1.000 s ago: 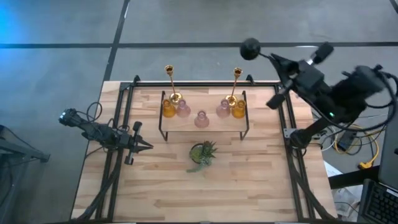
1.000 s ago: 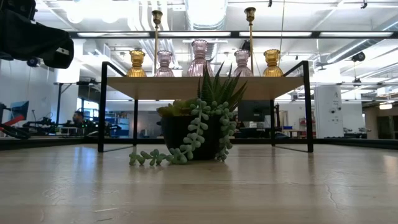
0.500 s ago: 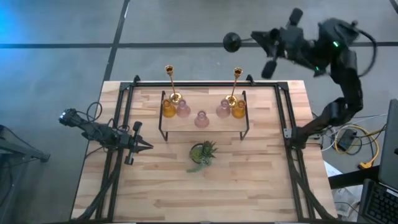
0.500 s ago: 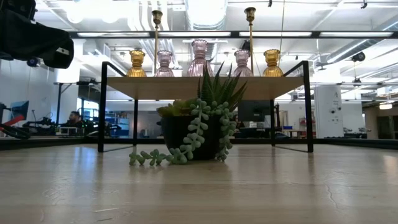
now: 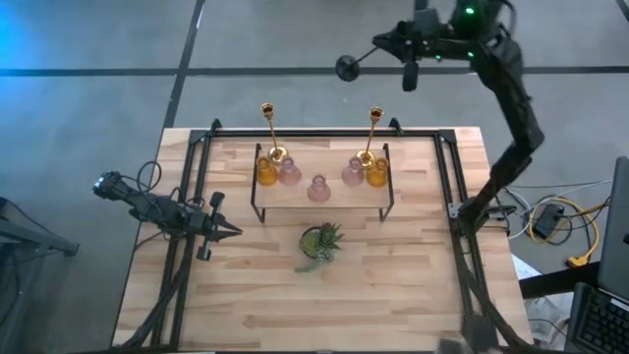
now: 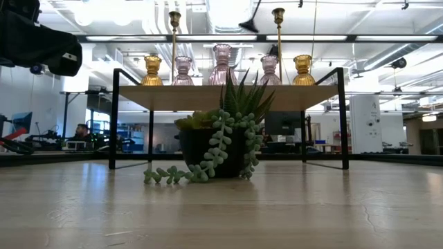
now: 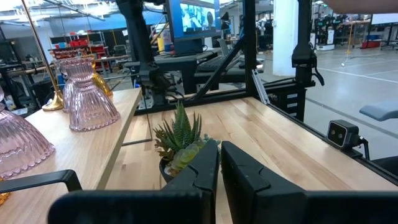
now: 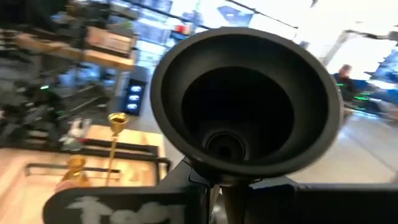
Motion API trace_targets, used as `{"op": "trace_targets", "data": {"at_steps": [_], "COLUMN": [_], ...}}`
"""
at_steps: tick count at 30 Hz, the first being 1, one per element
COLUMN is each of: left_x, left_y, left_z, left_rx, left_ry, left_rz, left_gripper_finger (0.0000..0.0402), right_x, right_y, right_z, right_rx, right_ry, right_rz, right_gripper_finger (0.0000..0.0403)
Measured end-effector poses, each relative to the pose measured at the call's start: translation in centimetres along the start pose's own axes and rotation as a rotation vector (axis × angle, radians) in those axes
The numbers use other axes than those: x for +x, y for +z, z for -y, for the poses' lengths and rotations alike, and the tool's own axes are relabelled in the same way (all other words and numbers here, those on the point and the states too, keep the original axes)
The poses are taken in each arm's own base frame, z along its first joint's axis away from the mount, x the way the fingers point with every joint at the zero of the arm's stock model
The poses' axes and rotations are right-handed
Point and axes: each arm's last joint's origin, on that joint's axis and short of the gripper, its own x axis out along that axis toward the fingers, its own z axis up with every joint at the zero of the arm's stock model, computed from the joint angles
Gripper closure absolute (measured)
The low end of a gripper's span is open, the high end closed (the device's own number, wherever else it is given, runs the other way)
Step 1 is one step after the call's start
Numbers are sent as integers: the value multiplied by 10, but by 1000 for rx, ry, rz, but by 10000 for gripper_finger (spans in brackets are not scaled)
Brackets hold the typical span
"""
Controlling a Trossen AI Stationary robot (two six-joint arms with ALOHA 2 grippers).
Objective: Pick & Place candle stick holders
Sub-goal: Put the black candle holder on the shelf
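We see the right gripper (image 5: 385, 46) raised high beyond the table's far edge, its jaws pinched on the stem of the black holder (image 5: 347, 68), whose round base juts out past the fingertips toward the left arm's side. In the right wrist view that base (image 8: 245, 102) fills the space just ahead of the jaws, its hollow underside facing the camera, and the stem runs down between the two fingers (image 8: 124, 208). Below and beyond the base, one gold stick (image 8: 114, 146) shows standing on the shelf. In the low view the black base (image 6: 250, 26) hangs above the shelf (image 6: 225, 97), between the two gold sticks. The shelf holds the rest: a gold stick (image 5: 269, 131) and another gold stick (image 5: 371, 136) at either end, each with an amber holder (image 5: 266, 171) (image 5: 377, 172) and a pink holder (image 5: 289, 172) (image 5: 353, 173) touching or just beside it, and a third pink holder (image 5: 317, 187) in the middle. The plant (image 5: 321, 242) sits on the table (image 5: 393, 285) in front of the shelf. The left gripper (image 5: 222, 229) waits well above the table at the left side, its jaws pressed nearly together on nothing, and the plant (image 7: 180, 138) stands just past their tips, with two pink holders (image 7: 87, 93) farther off to one side.
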Motion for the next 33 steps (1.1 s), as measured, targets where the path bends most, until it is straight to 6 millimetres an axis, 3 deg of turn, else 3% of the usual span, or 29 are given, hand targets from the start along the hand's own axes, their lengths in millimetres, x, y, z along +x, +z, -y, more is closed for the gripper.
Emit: {"op": "trace_targets", "data": {"at_steps": [6, 14, 33], "left_x": [0, 0, 0], "left_y": [0, 0, 0], "left_z": [0, 0, 0], "left_rx": [0, 0, 0], "left_ry": [0, 0, 0], "left_rz": [0, 0, 0], "left_gripper_finger": [376, 376, 376], "right_x": [30, 47, 92], "right_y": [-33, -67, -150], "right_z": [35, 65, 95], "right_rx": [8, 35, 145], "right_ry": [63, 162, 536], "right_rz": [5, 36, 130], "right_gripper_finger": [394, 394, 394]}}
